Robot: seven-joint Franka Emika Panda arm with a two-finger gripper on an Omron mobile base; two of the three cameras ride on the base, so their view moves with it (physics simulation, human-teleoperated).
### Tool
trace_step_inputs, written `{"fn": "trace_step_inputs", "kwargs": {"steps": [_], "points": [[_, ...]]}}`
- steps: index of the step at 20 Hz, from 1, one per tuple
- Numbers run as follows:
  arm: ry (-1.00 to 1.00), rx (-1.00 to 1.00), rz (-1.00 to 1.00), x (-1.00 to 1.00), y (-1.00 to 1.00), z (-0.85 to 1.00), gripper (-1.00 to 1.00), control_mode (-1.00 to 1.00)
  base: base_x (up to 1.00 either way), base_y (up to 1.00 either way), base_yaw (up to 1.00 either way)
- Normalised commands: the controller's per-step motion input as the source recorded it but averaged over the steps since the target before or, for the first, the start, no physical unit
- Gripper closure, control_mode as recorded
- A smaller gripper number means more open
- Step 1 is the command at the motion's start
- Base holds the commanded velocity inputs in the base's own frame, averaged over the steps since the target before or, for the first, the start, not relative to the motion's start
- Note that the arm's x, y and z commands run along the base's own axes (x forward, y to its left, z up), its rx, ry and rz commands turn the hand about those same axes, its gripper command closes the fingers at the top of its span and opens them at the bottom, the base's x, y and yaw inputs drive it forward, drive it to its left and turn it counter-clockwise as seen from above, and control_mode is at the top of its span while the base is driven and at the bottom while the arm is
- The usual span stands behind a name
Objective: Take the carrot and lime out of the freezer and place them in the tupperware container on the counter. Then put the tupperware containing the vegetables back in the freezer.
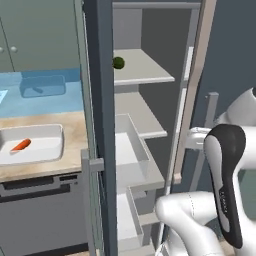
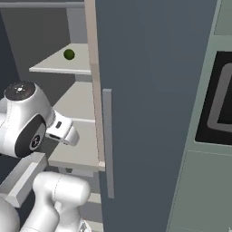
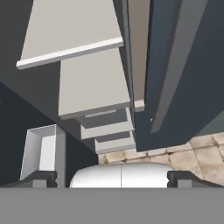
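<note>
The carrot [image 1: 21, 145] lies inside the tupperware container [image 1: 47, 131], which sits on the counter [image 1: 72, 125] left of the freezer [image 1: 145, 120]; the tray's near rim lies close to the counter's front edge. The lime [image 1: 118, 62] rests on an upper freezer shelf, toward the back and well in from the shelf's front edge, with bare shelf in front of it. No brand, label or writing can be read on any surface but the robot arm.

The gripper [image 3: 112, 177] stands wide, its two dark tips far apart at the bottom of the hand view with nothing between them. It looks past the stacked front edges of the pale shelves [image 3: 94, 83] and a white door bin [image 3: 41, 148], with beige floor tiles [image 3: 201, 153] beyond.

The left base view takes in the counter, the tray and a translucent blue bin [image 1: 42, 85] at the back of it. The right base view instead shows the slate-blue outer panel [image 2: 149, 104] with its long vertical handle [image 2: 107, 140], and the lime [image 2: 69, 54] on its shelf from the other side
</note>
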Motion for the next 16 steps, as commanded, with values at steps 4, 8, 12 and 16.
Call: {"fn": "trace_step_inputs", "kwargs": {"steps": [4,8,12,16], "points": [[0.00,0.03,0.01,0.00,-0.04,0.02,-1.00,-1.00,0.01,-0.22,0.00],[-0.05,0.14,0.11,-0.02,-0.03,0.42,-1.00,-1.00,0.00,0.00,0.00],[-0.15,0.11,0.18,0.00,0.57,0.47,-1.00,-1.00,0.00,0.00,0.00],[-0.22,0.07,0.16,0.00,0.48,0.58,-1.00,-1.00,0.00,0.00,0.00]]}}
